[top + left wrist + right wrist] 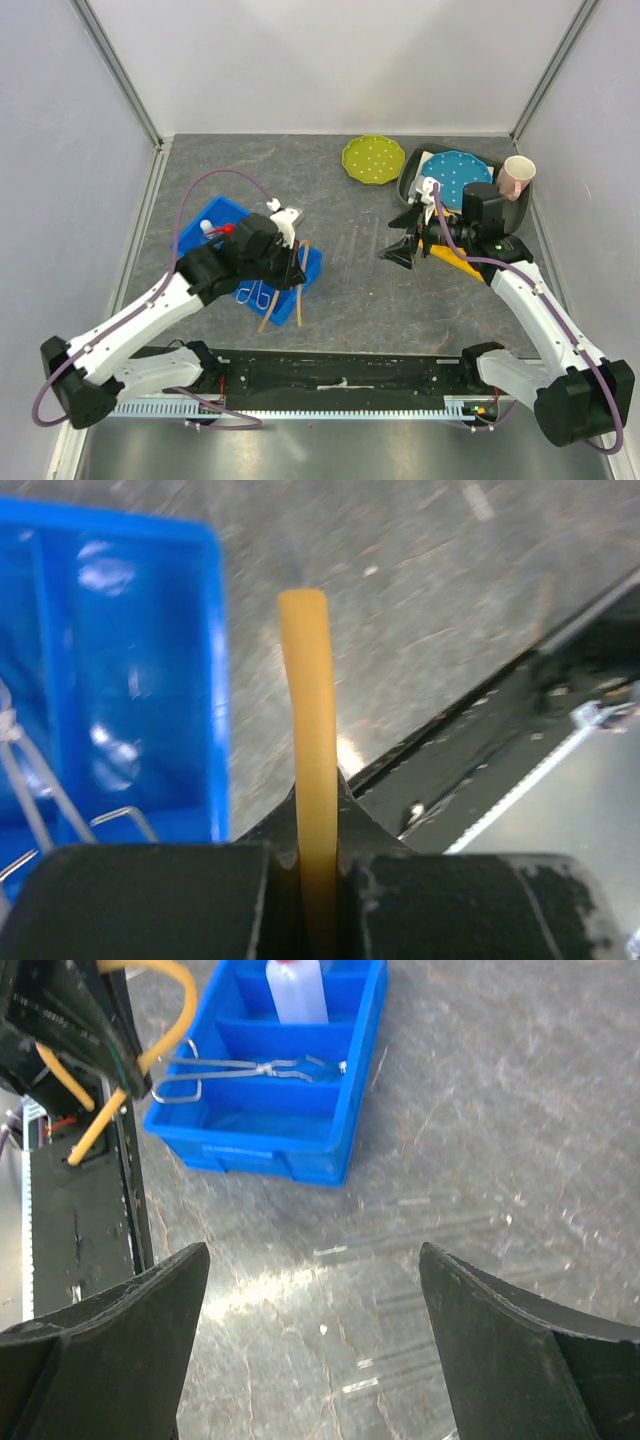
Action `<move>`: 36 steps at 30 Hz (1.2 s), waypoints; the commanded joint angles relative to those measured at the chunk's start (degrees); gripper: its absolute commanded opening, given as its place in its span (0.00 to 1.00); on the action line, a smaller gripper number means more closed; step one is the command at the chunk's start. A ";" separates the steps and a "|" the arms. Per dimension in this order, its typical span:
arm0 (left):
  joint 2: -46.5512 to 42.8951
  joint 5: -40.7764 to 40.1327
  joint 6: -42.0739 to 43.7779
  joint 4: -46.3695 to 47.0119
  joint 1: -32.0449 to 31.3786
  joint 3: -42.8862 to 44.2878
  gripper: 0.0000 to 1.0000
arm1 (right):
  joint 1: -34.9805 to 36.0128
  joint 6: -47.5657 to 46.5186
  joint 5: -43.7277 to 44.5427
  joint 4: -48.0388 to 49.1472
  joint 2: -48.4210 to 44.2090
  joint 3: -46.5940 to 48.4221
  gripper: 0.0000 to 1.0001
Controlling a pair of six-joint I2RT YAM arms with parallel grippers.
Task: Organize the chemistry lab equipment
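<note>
My left gripper [296, 262] is shut on the tan rubber tube [308, 710], held above the right edge of the blue tray [215, 212]; the tube's two ends [268, 315] hang toward the table. In the tray are the squeeze bottle [213, 231] with its red cap and the metal tongs [250, 1067]. Thin glass tubes [352, 250] lie on the table between the arms. My right gripper [312, 1255] hangs wide open over them with nothing between its fingers, right of the tray [290, 1120]. The flask is not visible.
A green dotted plate [373, 159] lies at the back. A blue dotted plate [460, 176] sits in a dark basin [408, 185], with a pink cup [516, 177] beside it. A black rail [340, 375] runs along the near edge.
</note>
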 commanded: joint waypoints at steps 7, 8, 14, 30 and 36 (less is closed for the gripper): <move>21.19 -8.08 11.28 -20.75 3.54 13.96 0.02 | -2.11 -5.51 -0.39 -1.39 -1.21 -3.92 0.93; 24.60 -8.08 11.80 -21.36 4.06 15.71 0.02 | -2.46 -5.59 -0.48 -1.56 -1.38 -3.92 0.93; 35.78 -10.80 15.93 -24.88 6.17 21.78 0.04 | -3.87 -6.21 -0.66 -2.18 -1.56 -3.65 0.94; 47.22 -13.35 17.43 -25.85 8.02 26.45 0.42 | -4.58 -7.18 -1.80 -4.03 -1.21 -2.77 0.93; 45.91 -13.79 16.12 -26.81 8.02 27.94 0.50 | -4.66 -7.62 -2.06 -4.46 -0.86 -2.68 0.94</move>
